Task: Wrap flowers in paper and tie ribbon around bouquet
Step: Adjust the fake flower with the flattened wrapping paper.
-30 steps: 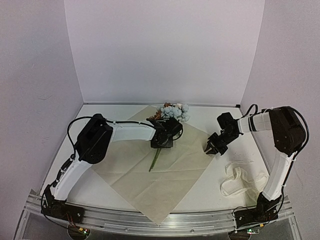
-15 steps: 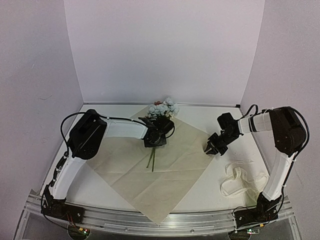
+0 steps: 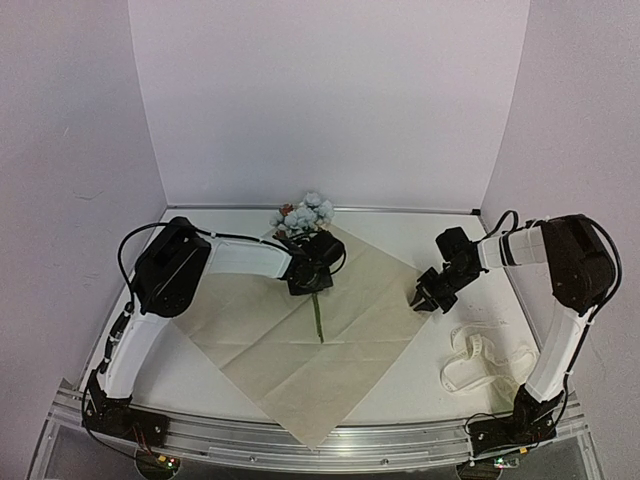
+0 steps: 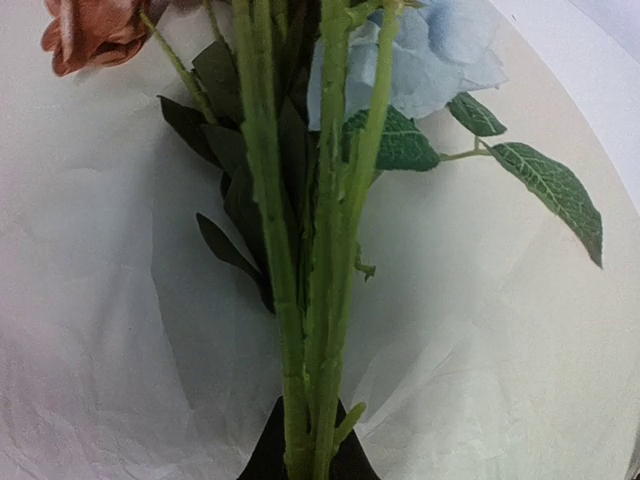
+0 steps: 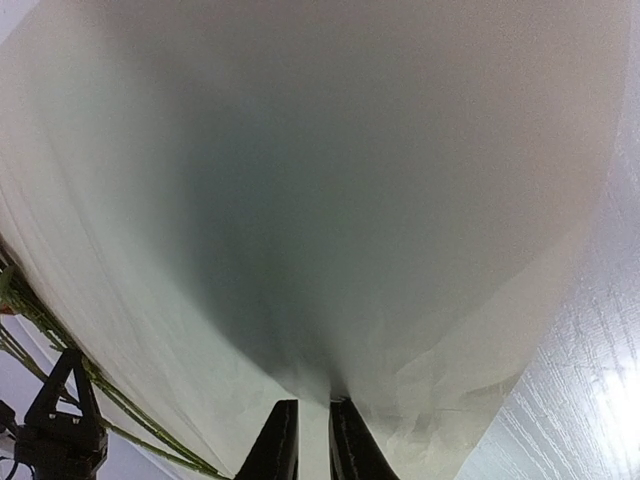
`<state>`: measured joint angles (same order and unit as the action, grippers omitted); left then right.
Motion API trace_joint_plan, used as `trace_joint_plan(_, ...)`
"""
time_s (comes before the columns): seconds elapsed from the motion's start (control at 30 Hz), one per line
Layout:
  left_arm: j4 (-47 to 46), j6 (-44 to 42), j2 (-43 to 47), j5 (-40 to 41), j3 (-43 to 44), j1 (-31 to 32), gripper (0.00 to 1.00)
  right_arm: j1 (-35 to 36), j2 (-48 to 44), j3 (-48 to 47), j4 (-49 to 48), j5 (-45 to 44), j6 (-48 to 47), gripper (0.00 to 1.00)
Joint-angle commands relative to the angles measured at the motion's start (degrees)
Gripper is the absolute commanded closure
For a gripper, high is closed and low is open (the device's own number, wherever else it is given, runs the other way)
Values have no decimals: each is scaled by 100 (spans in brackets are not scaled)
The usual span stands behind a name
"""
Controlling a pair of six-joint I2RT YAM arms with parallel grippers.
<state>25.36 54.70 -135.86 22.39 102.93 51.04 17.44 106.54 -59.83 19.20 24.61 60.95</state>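
Your left claw point(image 3: 312, 275) gripped the flowers point(image 3: 303, 214), blooms far, stems pointing near along the paper point(image 3: 300, 380). Your right claw point(image 3: 424, 298) was slightly open at the paper's right corner.

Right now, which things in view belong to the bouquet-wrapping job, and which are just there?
Job: bunch of pale blue and pink artificial flowers, held by left gripper; tan kraft paper sheet, corner under right gripper; coiled cream-white ribbon.
Just there: white table; aluminium front rail.
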Motion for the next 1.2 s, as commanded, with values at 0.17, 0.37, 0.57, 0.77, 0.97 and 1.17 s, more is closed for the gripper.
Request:
trace_joint_plan(0.17,-103,-983,444,-137,-426,-58,100,193,252,-221,763,-154,-159,88)
trace_joint_plan(0.37,-173,-1283,588,-140,-684,-102,100,276,460,-521,857,-89,-212,87)
trace_joint_plan(0.57,-296,-1466,738,-196,-919,-143,98,376,532,-875,1270,-109,-441,87)
trace_joint_plan(0.77,-377,-1640,830,-256,-968,-147,87,419,145,-772,1542,-194,-575,85)
trace_joint_plan(0.97,-466,-1843,1071,-252,-1058,-155,63,559,-264,-828,1692,151,-787,74)
trace_joint_plan(1.17,-536,-1958,1540,-275,-1315,-177,50,854,-863,-954,2097,146,-1520,64)
